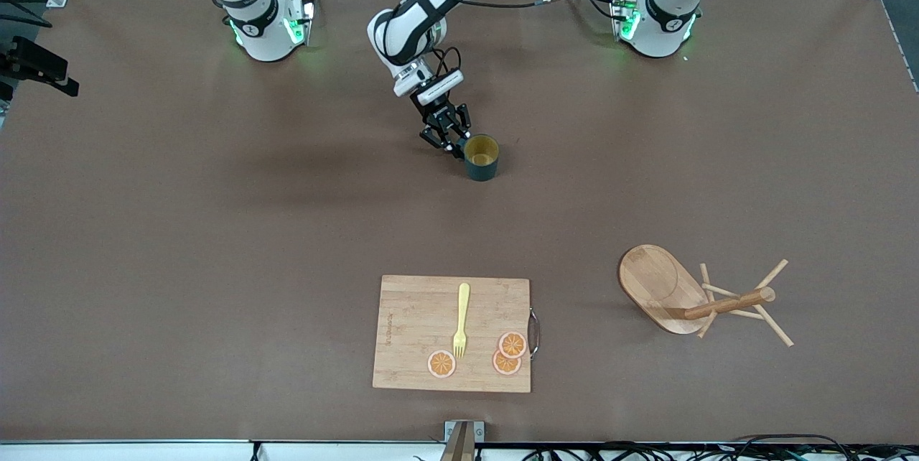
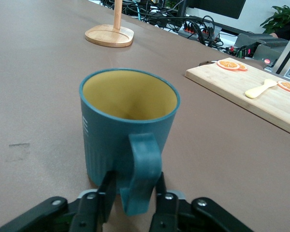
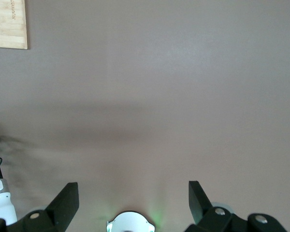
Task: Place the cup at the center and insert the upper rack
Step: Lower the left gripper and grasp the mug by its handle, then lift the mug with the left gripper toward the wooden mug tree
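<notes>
**Inspector:** Start with the largest item.

**Assistant:** The brown counter (image 1: 215, 231) carries everything. Next in size is the rectangular bamboo cutting board (image 1: 416, 332), at the edge nearest the front camera. On it lie a pale yellow fork (image 1: 461, 321) and three round orange slices (image 1: 507, 353).

**Inspector:** The rack?

**Assistant:** The light wooden mug tree with oval base, round post and thin pegs (image 1: 664, 287) stands upright on the counter, toward the left arm's end, beside the board and apart from it. Its pegs are up off the surface.

**Inspector:** The cup?

**Assistant:** The small dark teal mug with ribbed wall and mustard-yellow inside (image 1: 481, 157) stands upright near the middle of the counter, farther from the front camera than the board. Its loop handle points at the left claw.

**Inspector:** The left claw?

**Assistant:** The left claw (image 1: 454, 146) is down at the mug. In the left wrist view its fingers (image 2: 105, 193) stand either side of the handle, still closing on it.

**Inspector:** The right claw?

**Assistant:** The right arm waits near its base. The right claw (image 3: 133, 198) hangs over bare counter, fingers spread wide, released, holding nothing.
</notes>
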Controlling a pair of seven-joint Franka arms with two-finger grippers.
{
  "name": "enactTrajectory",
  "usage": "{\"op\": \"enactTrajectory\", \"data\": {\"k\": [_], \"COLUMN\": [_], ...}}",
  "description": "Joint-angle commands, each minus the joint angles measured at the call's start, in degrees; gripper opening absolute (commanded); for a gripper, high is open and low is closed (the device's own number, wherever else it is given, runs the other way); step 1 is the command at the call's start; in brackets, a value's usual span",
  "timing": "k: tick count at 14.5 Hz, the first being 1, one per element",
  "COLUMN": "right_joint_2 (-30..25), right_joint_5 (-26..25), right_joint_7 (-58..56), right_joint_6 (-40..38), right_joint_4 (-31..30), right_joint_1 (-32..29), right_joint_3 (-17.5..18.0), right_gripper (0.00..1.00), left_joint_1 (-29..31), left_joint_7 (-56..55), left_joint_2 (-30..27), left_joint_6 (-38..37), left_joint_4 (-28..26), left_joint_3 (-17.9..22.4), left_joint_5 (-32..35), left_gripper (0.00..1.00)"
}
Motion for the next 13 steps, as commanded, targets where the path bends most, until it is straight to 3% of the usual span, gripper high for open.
{"op": "enactTrajectory", "data": {"k": [1, 10, 13], "right_joint_2": [-1.34, -1.16, -1.16], "right_joint_5": [-0.22, -0.22, -0.22], "right_joint_7": [-0.89, -0.97, -0.97], "right_joint_6": [0.97, 0.98, 1.42], "right_joint_4": [-1.66, -1.31, -1.49], "right_joint_1": [-0.75, -1.02, -1.19], "right_joint_3": [0.26, 0.26, 0.18], "right_gripper": [1.00, 1.00, 1.00], "left_joint_1": [-0.14, 1.27, 2.49], "left_joint_7": [-0.17, 2.45, 3.79], "left_joint_2": [0.99, -0.85, -2.69], "left_joint_6": [-0.80, -0.98, -0.98], "left_joint_4": [1.61, 1.61, 1.70], "left_joint_3": [0.25, 0.16, 0.07], "left_joint_5": [0.60, -2.03, -4.41], "left_gripper": [0.34, 0.08, 0.05]}}
